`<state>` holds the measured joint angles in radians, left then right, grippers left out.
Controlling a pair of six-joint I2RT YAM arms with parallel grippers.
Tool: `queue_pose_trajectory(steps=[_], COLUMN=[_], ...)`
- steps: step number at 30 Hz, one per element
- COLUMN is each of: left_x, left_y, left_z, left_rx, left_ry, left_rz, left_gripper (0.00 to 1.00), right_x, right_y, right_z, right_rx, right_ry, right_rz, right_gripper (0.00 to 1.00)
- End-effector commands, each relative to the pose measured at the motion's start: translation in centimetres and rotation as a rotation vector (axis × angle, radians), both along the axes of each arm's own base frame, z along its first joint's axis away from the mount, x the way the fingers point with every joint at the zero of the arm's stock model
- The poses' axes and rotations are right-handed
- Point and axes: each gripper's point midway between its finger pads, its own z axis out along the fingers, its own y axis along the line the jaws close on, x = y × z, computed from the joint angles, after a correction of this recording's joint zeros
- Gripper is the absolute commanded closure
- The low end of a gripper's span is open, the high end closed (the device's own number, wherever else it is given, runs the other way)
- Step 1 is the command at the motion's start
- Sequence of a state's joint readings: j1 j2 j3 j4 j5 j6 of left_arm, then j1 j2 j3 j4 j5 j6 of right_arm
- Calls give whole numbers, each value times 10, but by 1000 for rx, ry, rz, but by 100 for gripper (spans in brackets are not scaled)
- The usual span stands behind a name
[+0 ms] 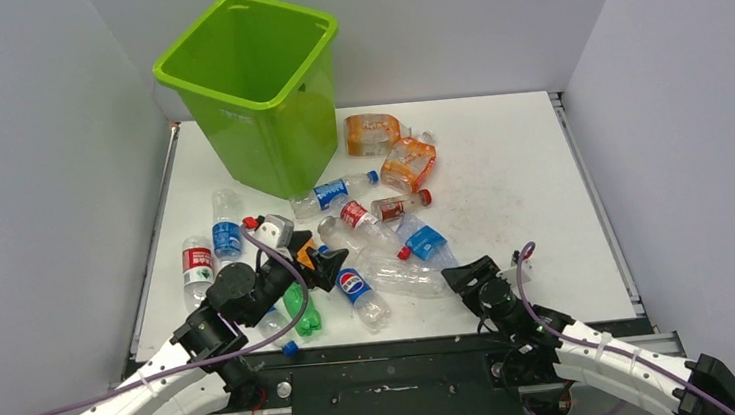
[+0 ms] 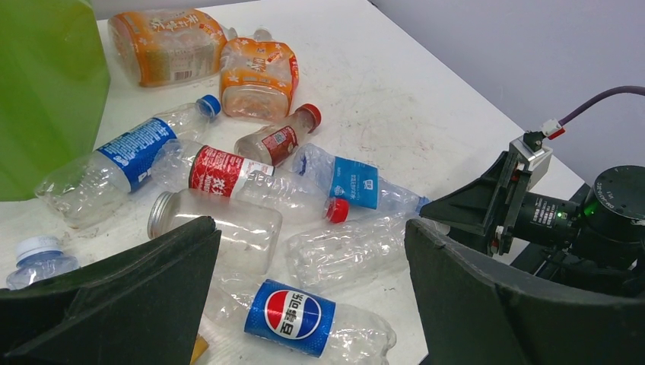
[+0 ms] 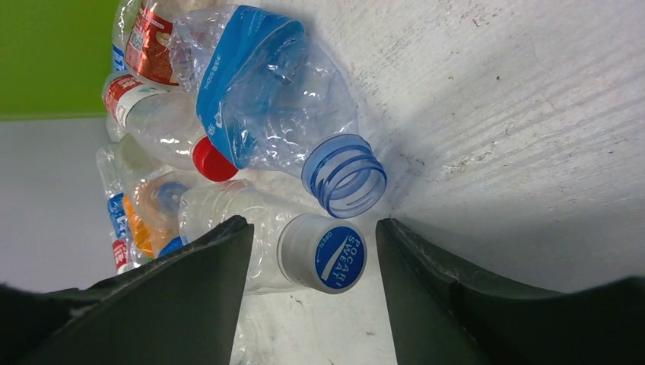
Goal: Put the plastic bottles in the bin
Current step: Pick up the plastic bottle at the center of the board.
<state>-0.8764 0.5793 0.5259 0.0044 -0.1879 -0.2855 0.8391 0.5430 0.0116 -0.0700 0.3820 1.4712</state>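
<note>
Plastic bottles (image 1: 359,218) all lie on their sides in a loose heap, ctr-left of the worktop (image 1: 534,203), running from the foot of the bin (image 1: 253,87) toward the near edge. Bin stands upright at the far-left corner, mouth up.

Furthest back, just right of the bin, two orange bottles (image 1: 372,134) lie touching each other. A blue-label bottle (image 1: 332,192) lies w/ its base end at the bin's foot. Next to it are a red-label bottle (image 2: 228,171), a small red-cap bottle (image 2: 275,139) and a crushed capless bottle (image 3: 274,106) w/ blue wrap, packed close, some overlapping. Pepsi bottle (image 2: 293,314) and green bottle (image 1: 302,312) lie closer to the near edge. A pair of clear bottles (image 1: 226,230) lies side by side nr the left edge.

Left gripper (image 1: 327,267) hangs over the heap's near-left part, fingers spread wide, released, nothing btwn them. In its wrist view the Pepsi bottle and a wide-mouth clear bottle (image 2: 228,228) lie below the gap.

Right gripper (image 3: 313,224) is low at the heap's right side. Its fingers sit either side of the white-and-blue cap (image 3: 323,253) of a clear bottle (image 1: 410,276) lying on the worktop. A slim gap shows btwn the cap and each finger, so not clamped.
</note>
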Motion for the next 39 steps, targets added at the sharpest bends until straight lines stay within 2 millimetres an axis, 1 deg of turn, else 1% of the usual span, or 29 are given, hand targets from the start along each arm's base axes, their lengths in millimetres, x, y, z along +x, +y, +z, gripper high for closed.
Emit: queue_pose_trajectory(steps=[1, 5, 7, 13, 14, 16, 19, 22, 25, 28, 29, 30, 31, 32, 33, 35, 36, 37, 39], left_x=[1, 1, 1, 1, 1, 1, 1, 1, 0, -7, -11, -16, -23, -31, -41, -57, -63, -67, -71], left_y=[-3, -4, -3, -3, -3, -3, -2, 0, 5, 4, 0, -5, -12, -21, -30, -45, -51, -57, -67], left_z=[14, 14, 13, 12, 12, 13, 14, 21, 38, 63, 71, 74, 82, 84, 77, 73, 74, 68, 67], left_rx=[-50, -49, -48, -43, -44, -44, -46, -50, -53, -58, -53, -27, -9, 34, 94, 188, 216, 246, 276], left_ry=[-30, -29, -28, -29, -29, -32, -34, -56, -113, -195, -223, -244, -271, -283, -270, -266, -256, -232, -202], left_rz=[-2, 0, 2, 8, 8, 9, 13, 16, 19, -26, -58, -107, -167, -242, -331, -494, -558, -609, -681], left_gripper=[9, 10, 10, 10, 10, 9, 9, 9, 8, 4, 3, 2, 4, 4, 4, 4, 4, 4, 4], right_x=[9, 10, 11, 14, 14, 15, 17, 18, 18, 17, 16, 16, 15, 15, 13, 9, 7, 5, 0], right_y=[12, 14, 13, 9, 8, 5, 3, 5, 9, 16, 21, 26, 30, 34, 38, 49, 54, 59, 69], right_z=[16, 20, 22, 44, 48, 59, 84, 120, 154, 179, 195, 202, 209, 217, 221, 230, 231, 235, 244], right_rx=[82, 89, 85, 74, 70, 57, 25, -57, -213, -397, -427, -463, -499, -526, -559, -591, -602, -603, -601], right_ry=[-45, -60, -71, -130, -139, -162, -215, -280, -306, -308, -331, -337, -344, -353, -355, -370, -370, -380, -403], right_rz=[8, 15, 16, 17, 14, 12, 26, 91, 199, 353, 403, 451, 503, 552, 603, 708, 761, 803, 877], right_gripper=[44, 56, 60, 73, 78, 93, 95, 95, 95, 95, 95, 95, 95, 95, 95, 95, 95, 95, 95])
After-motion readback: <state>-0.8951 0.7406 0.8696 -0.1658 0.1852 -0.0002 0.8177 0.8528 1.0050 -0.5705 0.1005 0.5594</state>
